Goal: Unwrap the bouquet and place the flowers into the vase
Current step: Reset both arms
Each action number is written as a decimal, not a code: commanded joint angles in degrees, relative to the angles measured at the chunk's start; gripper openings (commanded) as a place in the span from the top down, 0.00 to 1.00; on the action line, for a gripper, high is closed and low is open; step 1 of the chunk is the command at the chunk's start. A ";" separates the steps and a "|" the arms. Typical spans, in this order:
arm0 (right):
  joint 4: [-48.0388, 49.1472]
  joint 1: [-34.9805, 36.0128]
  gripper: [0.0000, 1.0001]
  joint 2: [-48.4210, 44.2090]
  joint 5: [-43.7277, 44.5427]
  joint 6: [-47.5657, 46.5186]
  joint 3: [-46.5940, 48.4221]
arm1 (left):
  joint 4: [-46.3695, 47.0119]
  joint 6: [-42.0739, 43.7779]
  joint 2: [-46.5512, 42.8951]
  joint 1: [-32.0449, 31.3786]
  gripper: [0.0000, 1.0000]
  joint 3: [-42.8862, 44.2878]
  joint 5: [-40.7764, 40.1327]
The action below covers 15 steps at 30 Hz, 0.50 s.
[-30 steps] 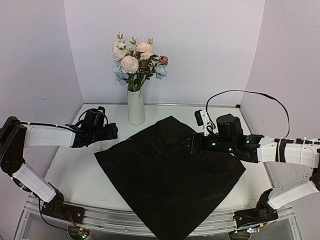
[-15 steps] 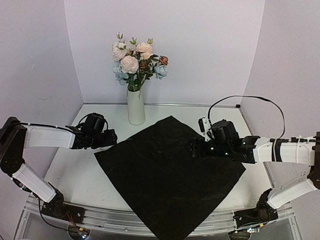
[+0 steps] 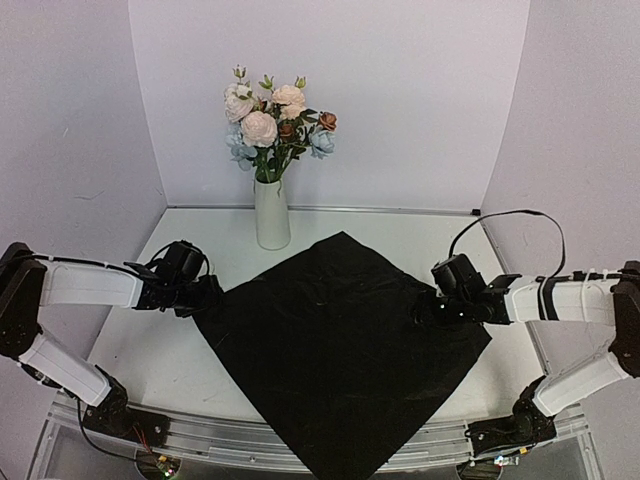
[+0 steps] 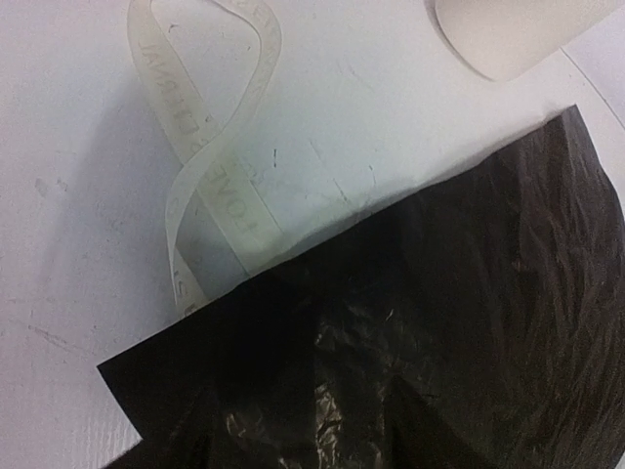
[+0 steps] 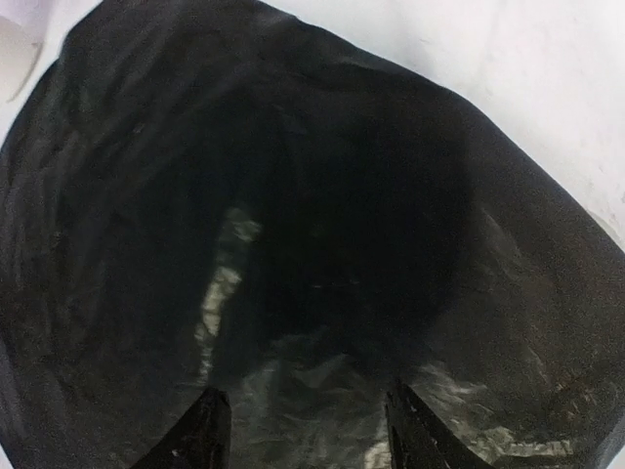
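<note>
The flowers point(image 3: 273, 122), pink, peach, white and blue, stand upright in the white vase point(image 3: 271, 212) at the back of the table. The bouquet's black wrapping sheet point(image 3: 340, 345) lies spread flat as a diamond. My left gripper point(image 3: 207, 296) is low over the sheet's left corner. In the left wrist view its dark fingers barely stand out from the sheet point(image 4: 469, 293), and crinkled paper shows in the gap of the gripper point(image 4: 352, 430). My right gripper point(image 3: 422, 312) hovers over the sheet's right part, open point(image 5: 308, 435), with the sheet point(image 5: 312, 195) below it.
A cream ribbon point(image 4: 200, 147) lies looped on the white table point(image 3: 140, 345) just beyond the sheet's left corner. The vase's base point(image 4: 503, 34) is close behind it. Side and back walls enclose the table.
The left gripper has dropped toward me onto the sheet's left corner. The right gripper has drawn back to the right over the sheet. Both pairs of jaws have narrowed.
</note>
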 commanded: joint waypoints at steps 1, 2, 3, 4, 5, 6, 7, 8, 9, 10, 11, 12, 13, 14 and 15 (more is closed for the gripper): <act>-4.65 -0.59 0.88 -2.37 2.96 5.83 -3.31 | -0.58 -4.00 -4.36 -0.14 0.62 -1.60 2.37; -4.81 -0.91 0.96 -2.37 3.33 6.29 -3.62 | -0.35 -4.13 -4.76 -0.14 0.70 -1.88 2.49; -4.99 -1.19 1.00 -2.16 3.70 6.86 -3.75 | -0.04 -4.20 -4.77 -0.11 0.76 -2.01 2.47; -5.21 -1.42 1.00 -1.80 3.98 7.32 -3.83 | 0.16 -4.30 -4.53 -0.14 0.83 -2.08 2.38; -5.28 -1.79 1.00 -1.15 4.08 7.74 -3.83 | 0.34 -4.44 -4.11 -0.14 0.90 -2.06 2.41; -5.42 -1.99 1.00 -0.62 4.26 8.28 -3.76 | 0.58 -4.45 -3.32 -0.14 0.97 -1.84 2.62; -5.48 -2.18 1.00 0.12 4.55 8.86 -3.73 | 0.68 -4.57 -2.29 -0.14 1.00 -1.53 2.81; -5.49 -2.42 1.00 1.00 4.64 9.25 -3.62 | 0.78 -4.62 -1.25 -0.14 1.00 -1.26 2.97; -5.50 -2.65 1.00 1.82 4.69 9.57 -3.50 | 0.91 -4.71 -0.06 -0.14 1.00 -1.00 3.08; -5.50 -2.81 1.00 2.60 4.85 9.71 -3.18 | 1.17 -4.87 1.00 -0.14 1.00 -0.81 3.09; -5.50 -2.90 1.00 3.52 5.11 9.79 -2.80 | 1.45 -5.02 1.90 -0.13 1.00 -0.69 3.04; -5.47 -3.12 1.00 4.41 5.28 9.77 -2.35 | 1.86 -5.18 2.69 -0.12 1.00 -0.61 2.92; -5.37 -3.34 1.00 5.44 5.32 9.57 -1.73 | 2.34 -5.27 3.50 -0.11 1.00 -0.54 2.75; -5.21 -3.55 1.00 6.57 5.32 9.28 -1.02 | 2.83 -5.30 4.33 -0.11 1.00 -0.50 2.54; -5.00 -3.77 1.00 7.72 5.30 8.94 -0.32 | 3.34 -5.33 5.22 -0.10 1.00 -0.48 2.28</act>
